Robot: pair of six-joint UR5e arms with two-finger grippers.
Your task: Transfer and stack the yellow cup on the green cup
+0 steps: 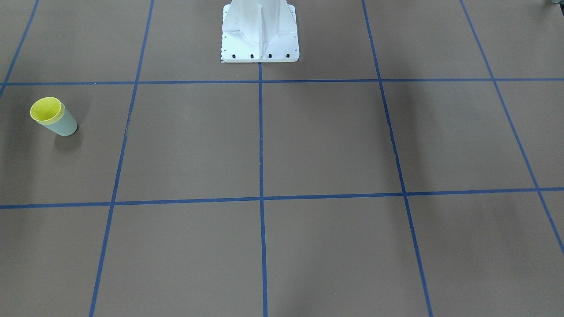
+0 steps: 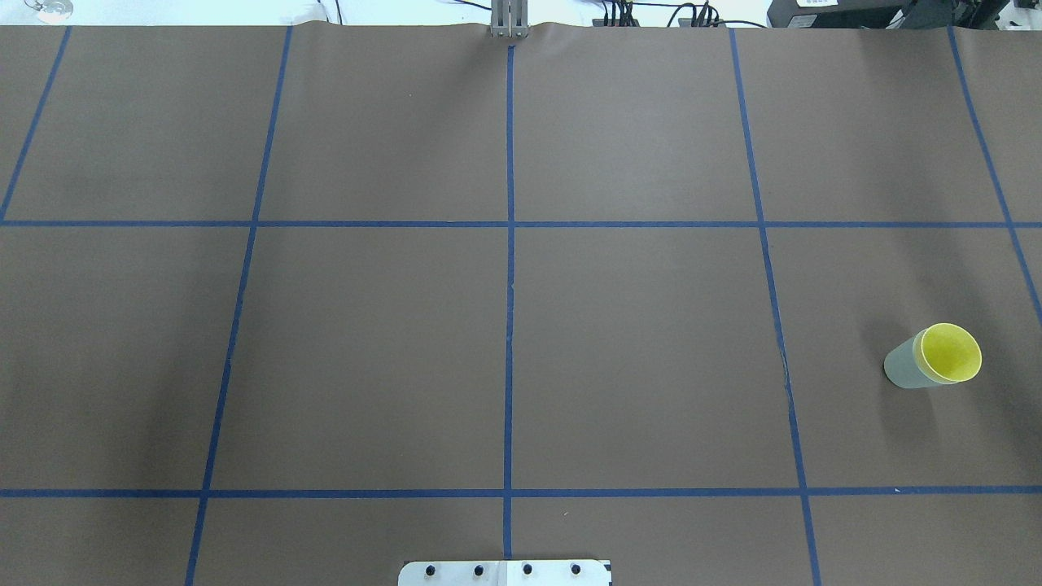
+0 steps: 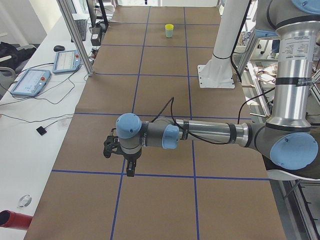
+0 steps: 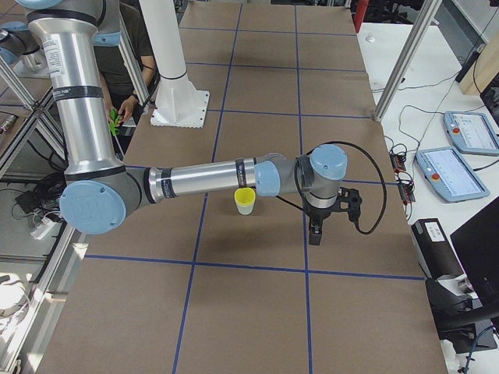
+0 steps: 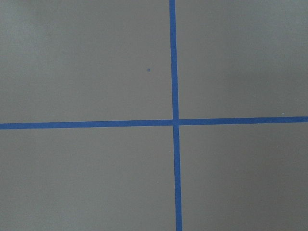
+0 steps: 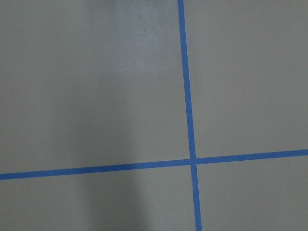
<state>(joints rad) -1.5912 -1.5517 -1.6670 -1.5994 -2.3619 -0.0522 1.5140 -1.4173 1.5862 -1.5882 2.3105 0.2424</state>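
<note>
The yellow cup (image 2: pixel 951 352) sits nested inside the green cup (image 2: pixel 902 370), with only its rim and inside showing above the green wall. The pair stands upright on the brown table (image 2: pixel 366 350), toward its right end and about midway between the robot's edge and the operators' edge. It is inside one square of the blue tape (image 2: pixel 510 325) grid and touches none of the lines. In the view from the right end, the near arm reaches out across the table above the cups. The right claw (image 4: pixel 315 234) hangs pointing down beside them, on the side toward the operators' edge and clear of both cups. It shows only in that side view, so I cannot tell how far it is open, and nothing can be made out in it. The left claw (image 3: pixel 131 170) shows only in the view from the left end. It points down over a tape line in the left part of the table, far from the cups, and its opening cannot be judged either. Both wrist cameras show only bare brown surface with two tape lines crossing. The white pedestal (image 1: pixel 260 39) is bolted at the middle of the robot's edge. A person (image 4: pixel 129 70) stands off the table behind that edge.
</note>
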